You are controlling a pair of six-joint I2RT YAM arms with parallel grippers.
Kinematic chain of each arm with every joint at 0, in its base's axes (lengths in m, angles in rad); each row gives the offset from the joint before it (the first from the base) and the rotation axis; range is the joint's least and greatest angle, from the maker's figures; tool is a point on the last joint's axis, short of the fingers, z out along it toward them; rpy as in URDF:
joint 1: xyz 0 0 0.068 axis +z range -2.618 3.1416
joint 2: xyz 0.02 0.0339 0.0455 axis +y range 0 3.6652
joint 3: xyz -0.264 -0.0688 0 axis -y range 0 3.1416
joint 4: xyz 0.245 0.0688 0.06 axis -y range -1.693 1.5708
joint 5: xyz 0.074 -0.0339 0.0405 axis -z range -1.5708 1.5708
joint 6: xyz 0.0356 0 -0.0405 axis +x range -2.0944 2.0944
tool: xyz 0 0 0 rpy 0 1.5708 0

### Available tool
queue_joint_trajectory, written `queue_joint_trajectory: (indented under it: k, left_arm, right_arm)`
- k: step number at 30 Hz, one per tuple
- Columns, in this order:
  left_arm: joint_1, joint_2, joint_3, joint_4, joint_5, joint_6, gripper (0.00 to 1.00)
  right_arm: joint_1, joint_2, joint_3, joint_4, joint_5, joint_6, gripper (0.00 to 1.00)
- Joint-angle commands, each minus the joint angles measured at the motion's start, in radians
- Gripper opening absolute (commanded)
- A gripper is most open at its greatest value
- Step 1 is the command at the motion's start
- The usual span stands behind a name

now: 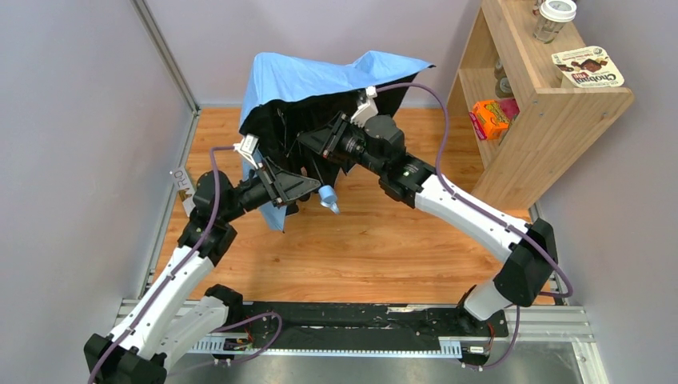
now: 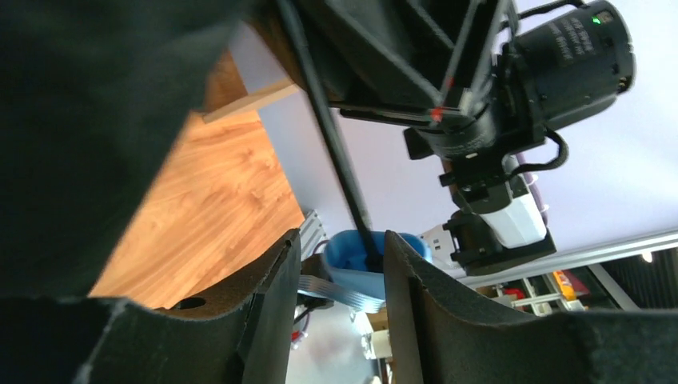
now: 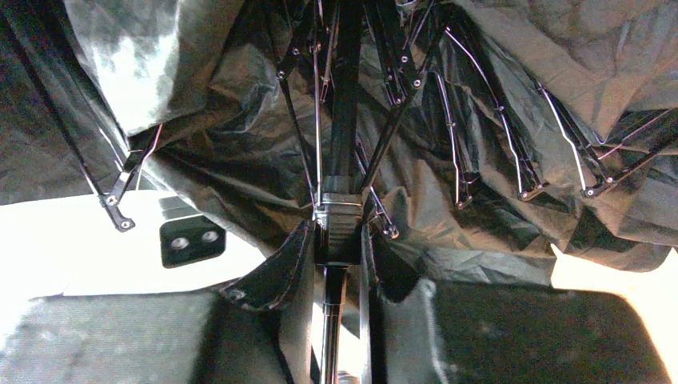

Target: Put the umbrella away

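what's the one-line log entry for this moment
umbrella partly collapsed | left pincer open around shaft near handle | right pincer shut on runner

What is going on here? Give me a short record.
umbrella: half open, held up above the table
canopy: blue, drooping
left gripper: open, straddling the shaft just above the handle
right gripper: shut on the slider under the canopy
shelf: far right of the table
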Motion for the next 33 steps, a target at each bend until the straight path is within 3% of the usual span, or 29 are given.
queue_joint_trajectory:
  k: [1,3,12,21,23,33]
  left_arm:
    - [-0.002,0.014,0.043,-0.013,-0.005,0.073,0.45]
    - [-0.002,0.030,0.045,0.000,-0.006,0.065,0.46]
    - [-0.046,0.123,0.037,0.344,0.072,-0.115,0.55]
    - [-0.053,-0.053,-0.090,0.280,-0.023,-0.118,0.64]
    - [-0.053,-0.029,-0.067,0.266,-0.012,-0.106,0.69]
    - [-0.063,0.155,0.066,0.243,0.029,-0.062,0.70]
  right_arm:
    - [0.008,-0.101,0.015,0.096,0.007,-0.048,0.00]
    - [0.010,-0.106,0.007,0.107,-0.007,-0.044,0.00]
    - [0.028,-0.107,-0.030,0.122,0.004,-0.104,0.00]
    - [0.011,-0.126,-0.047,0.112,0.029,-0.128,0.00]
    - [0.011,-0.120,-0.047,0.127,0.019,-0.111,0.00]
    - [0.042,-0.135,-0.065,0.132,0.027,-0.107,0.00]
